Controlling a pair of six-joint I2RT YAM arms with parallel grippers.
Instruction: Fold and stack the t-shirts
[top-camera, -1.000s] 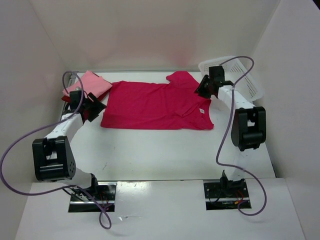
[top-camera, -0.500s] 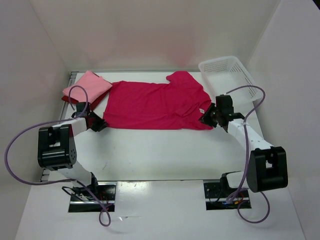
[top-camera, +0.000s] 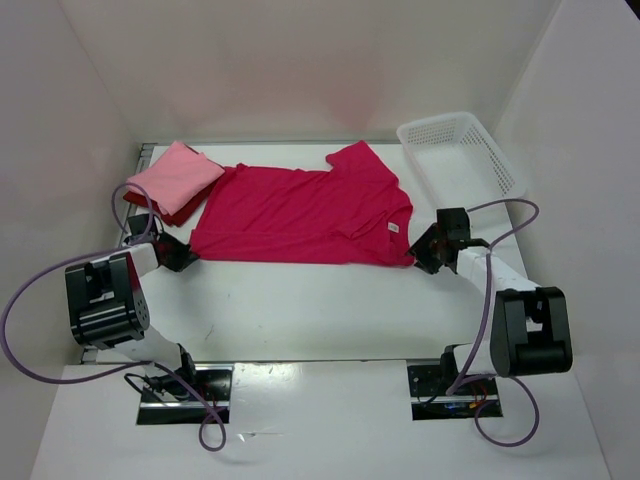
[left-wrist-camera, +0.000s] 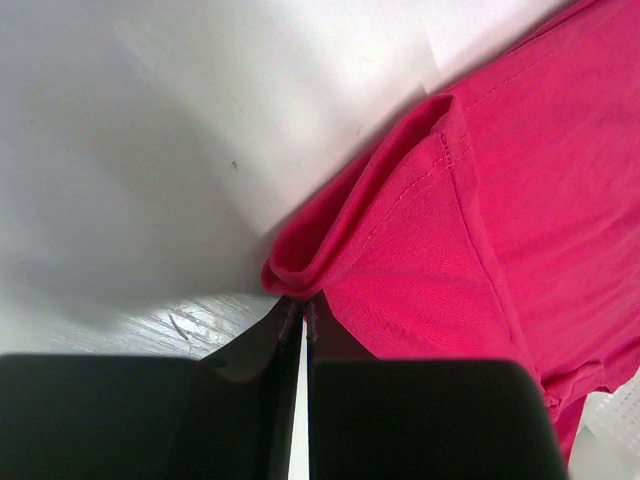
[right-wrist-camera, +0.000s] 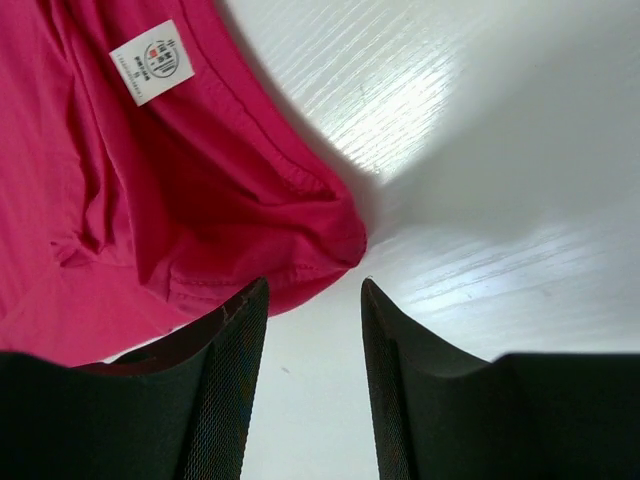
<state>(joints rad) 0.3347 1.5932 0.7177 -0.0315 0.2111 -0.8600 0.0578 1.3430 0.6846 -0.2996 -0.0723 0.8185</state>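
While left fingers (left-wrist-camera: 240, 400) pinch the crimson shirt (top-camera: 300, 210), right fingers (right-wrist-camera: 205, 400) gape at its corner.

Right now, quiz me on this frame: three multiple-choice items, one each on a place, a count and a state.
1. Where is the white basket? A far right, B far left, C between the arm bases
2. How many shirts show? A one, B three, C five
3. The right gripper is: A shut on cloth, B shut and empty, C open

A, it sits at the table's far right. B, the magenta shirt lies spread, with the pink shirt on the dark red shirt. C, its jaws stand apart.
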